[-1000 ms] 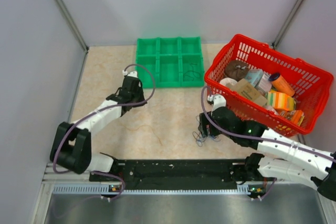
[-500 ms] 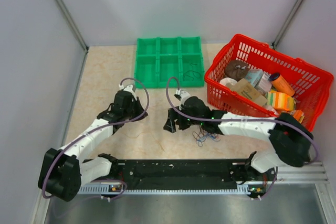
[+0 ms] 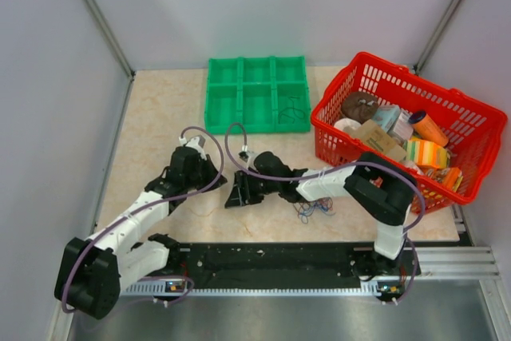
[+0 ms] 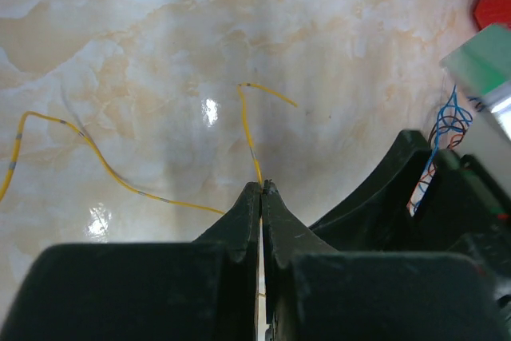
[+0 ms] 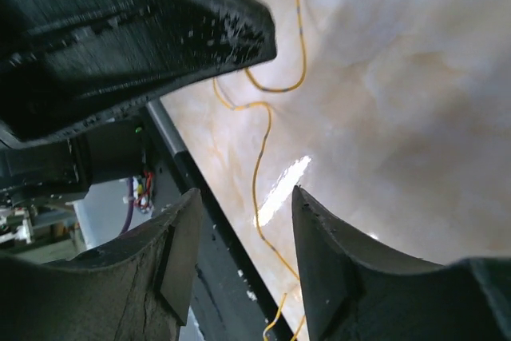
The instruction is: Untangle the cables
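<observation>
A thin yellow cable (image 4: 248,121) lies in loose curves on the marble table. My left gripper (image 4: 261,188) is shut on this yellow cable, pinching it at the fingertips; in the top view the gripper (image 3: 209,183) is left of centre. My right gripper (image 5: 246,193) is open, its jaws on either side of the yellow cable (image 5: 257,173) but apart from it. In the top view my right gripper (image 3: 231,197) sits right beside the left one. A small tangle of blue, red and dark cables (image 3: 313,208) lies to the right; it also shows in the left wrist view (image 4: 443,129).
A green tray with compartments (image 3: 257,93) stands at the back. A red basket (image 3: 435,87) full of packages stands at the right. A black rail (image 3: 271,257) runs along the near table edge. Grey walls close in both sides.
My right arm has swung left from the tangle by the basket to beside my left gripper. My left gripper has moved nearer and a little right.
</observation>
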Robot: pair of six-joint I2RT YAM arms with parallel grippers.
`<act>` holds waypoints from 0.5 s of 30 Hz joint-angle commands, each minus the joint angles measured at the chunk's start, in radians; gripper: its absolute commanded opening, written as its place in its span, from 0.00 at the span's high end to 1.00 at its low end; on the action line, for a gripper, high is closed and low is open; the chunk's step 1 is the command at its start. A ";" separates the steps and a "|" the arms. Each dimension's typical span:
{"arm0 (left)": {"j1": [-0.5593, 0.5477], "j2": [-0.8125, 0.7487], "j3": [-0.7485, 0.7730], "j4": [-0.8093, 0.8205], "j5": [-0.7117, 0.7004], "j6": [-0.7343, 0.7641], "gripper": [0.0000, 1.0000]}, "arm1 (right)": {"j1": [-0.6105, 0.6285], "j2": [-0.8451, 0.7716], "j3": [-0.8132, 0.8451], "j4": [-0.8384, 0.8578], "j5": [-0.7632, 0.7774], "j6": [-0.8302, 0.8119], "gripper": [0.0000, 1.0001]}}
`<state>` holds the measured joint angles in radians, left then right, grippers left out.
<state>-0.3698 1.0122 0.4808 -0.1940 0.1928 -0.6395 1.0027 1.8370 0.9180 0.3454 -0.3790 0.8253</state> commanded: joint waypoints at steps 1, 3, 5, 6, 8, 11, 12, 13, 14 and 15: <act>0.003 -0.029 0.007 0.059 0.028 -0.008 1.00 | 0.030 0.010 0.005 0.083 -0.043 0.060 0.53; 0.003 -0.034 0.012 0.053 0.030 -0.008 1.00 | 0.030 0.039 0.030 0.055 -0.052 0.087 0.57; 0.005 -0.041 0.012 0.050 0.025 -0.006 1.00 | 0.031 0.085 0.047 0.078 -0.095 0.121 0.60; 0.005 -0.043 0.013 0.047 0.023 -0.008 1.00 | 0.031 0.097 0.051 0.079 -0.098 0.132 0.62; 0.005 -0.049 0.015 0.041 0.025 -0.008 1.00 | 0.031 0.107 0.061 0.044 -0.078 0.136 0.64; 0.003 -0.058 0.010 0.044 0.039 -0.014 1.00 | 0.033 0.102 0.068 0.038 -0.078 0.126 0.68; 0.003 -0.058 0.009 0.045 0.046 -0.017 1.00 | 0.033 0.102 0.065 0.037 -0.080 0.130 0.72; 0.003 -0.057 0.007 0.050 0.054 -0.020 1.00 | 0.030 0.096 0.064 0.040 -0.080 0.132 0.82; 0.003 -0.055 0.007 0.050 0.065 -0.022 1.00 | 0.024 0.081 0.049 0.046 -0.068 0.136 0.89; 0.005 -0.055 0.007 0.048 0.079 -0.023 1.00 | 0.013 0.055 0.018 0.070 -0.049 0.152 0.96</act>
<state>-0.3691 0.9749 0.4808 -0.1825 0.2245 -0.6533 1.0260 1.9450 0.9447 0.3553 -0.4465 0.9485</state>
